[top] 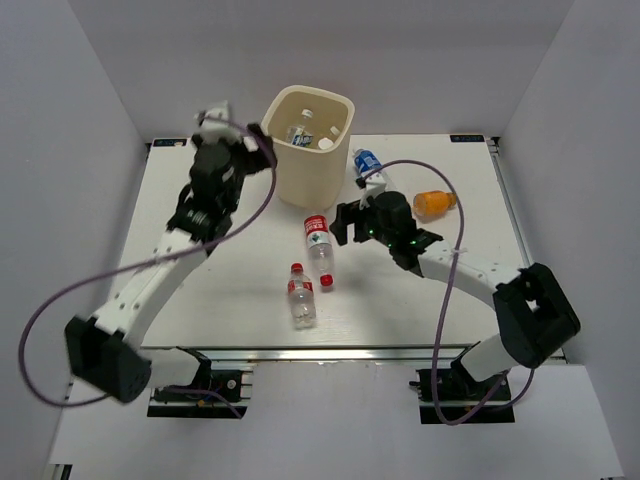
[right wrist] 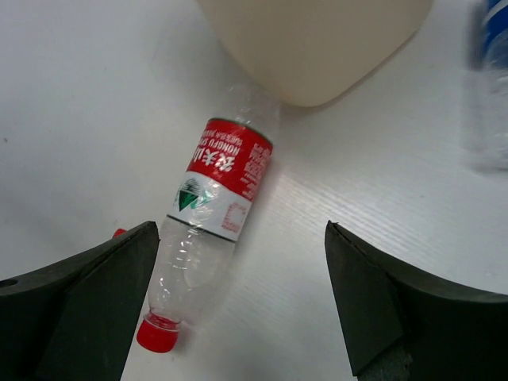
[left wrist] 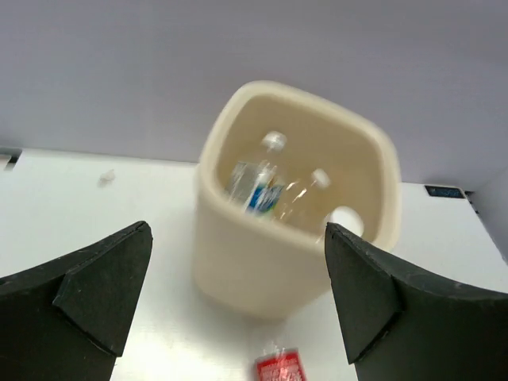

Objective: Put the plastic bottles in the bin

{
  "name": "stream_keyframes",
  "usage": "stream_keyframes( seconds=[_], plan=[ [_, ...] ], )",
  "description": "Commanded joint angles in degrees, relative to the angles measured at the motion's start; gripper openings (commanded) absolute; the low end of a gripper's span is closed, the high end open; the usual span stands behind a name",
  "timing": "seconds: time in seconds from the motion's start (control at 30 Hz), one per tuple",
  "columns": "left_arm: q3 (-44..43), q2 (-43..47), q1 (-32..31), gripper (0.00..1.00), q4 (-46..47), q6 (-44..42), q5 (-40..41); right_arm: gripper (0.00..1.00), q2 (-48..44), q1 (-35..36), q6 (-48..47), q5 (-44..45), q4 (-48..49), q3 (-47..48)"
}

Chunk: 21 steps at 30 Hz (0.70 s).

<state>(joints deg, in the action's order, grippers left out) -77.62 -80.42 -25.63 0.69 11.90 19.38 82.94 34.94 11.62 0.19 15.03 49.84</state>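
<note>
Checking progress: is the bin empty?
No, the bin holds clear bottles at its bottom, seen from the left wrist camera.

Bare table (right wrist: 79,119) flanks the red-labelled bottle (right wrist: 213,208) on the right side, while the bin (right wrist: 317,48) crowds its base end.

1. I am running this rig in a robot lab, not a home.
2. Plain white walls (top: 70,150) box in a white table (top: 240,300).
3. The left arm (top: 150,280) and right arm (top: 470,265) sit by metal rails (top: 330,352).
4. Purple cables (top: 441,330) loop off both arms.
</note>
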Motion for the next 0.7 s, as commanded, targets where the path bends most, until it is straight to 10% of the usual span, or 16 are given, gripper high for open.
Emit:
stream_keyframes(
  seconds=[0.0,0.5,0.6,0.67],
  plan=[
    [17.25,14.28,0.05,0.98,1.41,11.64,8.73,0.89,4.05,4.15,2.52,5.42,0.52,2.54],
    [34.82,24.70,0.14,0.98,-11.95,22.73,19.03,0.89,24.37,11.64,11.41,14.57,9.51,8.77],
    [35.26,23.56,0.14,0.98,-11.76,22.37,19.64,0.74,24.12,11.64,13.08,19.49,7.82,8.08],
    [34.91,22.86,0.14,0.98,-12.02,22.29,20.17,0.48,20.88,11.64,13.17,21.86,8.96,5.10]
  ],
)
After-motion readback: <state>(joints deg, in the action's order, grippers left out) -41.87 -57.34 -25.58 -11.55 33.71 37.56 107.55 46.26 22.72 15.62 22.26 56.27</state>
